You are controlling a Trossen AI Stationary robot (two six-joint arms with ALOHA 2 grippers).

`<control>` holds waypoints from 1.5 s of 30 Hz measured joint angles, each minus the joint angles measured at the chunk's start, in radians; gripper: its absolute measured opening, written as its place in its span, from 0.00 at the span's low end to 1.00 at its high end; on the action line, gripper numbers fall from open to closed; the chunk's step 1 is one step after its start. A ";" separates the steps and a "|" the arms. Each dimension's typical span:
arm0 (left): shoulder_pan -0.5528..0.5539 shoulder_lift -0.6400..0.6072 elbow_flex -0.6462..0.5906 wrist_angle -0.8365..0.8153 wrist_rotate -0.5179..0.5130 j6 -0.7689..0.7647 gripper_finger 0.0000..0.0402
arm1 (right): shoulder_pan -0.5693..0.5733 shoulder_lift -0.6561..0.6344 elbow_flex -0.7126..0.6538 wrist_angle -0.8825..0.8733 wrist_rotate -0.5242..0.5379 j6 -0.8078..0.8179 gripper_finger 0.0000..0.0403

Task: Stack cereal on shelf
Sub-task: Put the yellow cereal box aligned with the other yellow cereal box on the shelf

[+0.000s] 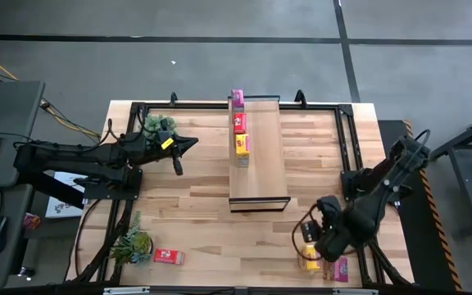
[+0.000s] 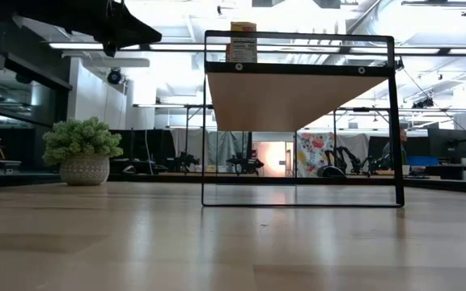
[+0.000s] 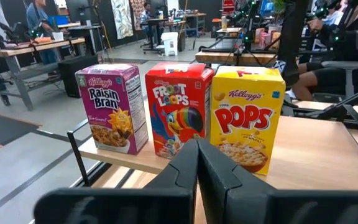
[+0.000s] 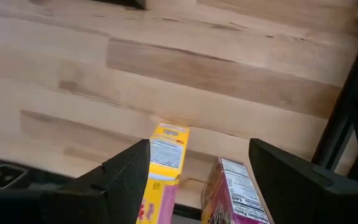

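Looking straight down from the high view, the shelf (image 1: 260, 156) runs from the table's far edge toward its middle, with three cereal boxes in a row along its left edge at the far end: a purple box (image 1: 237, 100), a red box (image 1: 239, 123) and a yellow box (image 1: 242, 147). The left gripper (image 1: 188, 145) hangs left of the shelf, beside the yellow box, fingers closed on nothing. The right gripper (image 1: 328, 239) sits at the near right corner over a second yellow box (image 1: 310, 255) and a second purple box (image 1: 339, 269). A second red box (image 1: 168, 256) lies near left, beside a potted plant (image 1: 131, 245). At table height, the shelf (image 2: 298, 69) stands raised on a black frame (image 2: 299, 120). At the left wrist, the fingers (image 3: 194, 168) meet, facing the three upright boxes. At the right wrist, the fingers (image 4: 126, 171) stand spread above both boxes, gripping neither.
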 joint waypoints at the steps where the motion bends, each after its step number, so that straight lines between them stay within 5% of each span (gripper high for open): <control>1: 0.000 0.000 0.000 0.000 0.000 -0.005 0.00 | 0.009 0.013 0.000 0.000 0.010 0.012 0.66; 11: 0.000 0.000 0.000 0.000 0.000 -0.023 0.00 | 0.025 0.042 0.000 0.033 0.184 0.035 0.66; 33: -0.003 0.000 0.000 -0.069 0.007 -0.071 0.00 | 0.023 0.061 0.007 0.108 0.132 0.012 0.66; 45: -0.003 0.000 0.000 -0.068 0.009 -0.078 0.00 | 0.044 0.394 0.436 -0.189 -0.040 0.061 0.66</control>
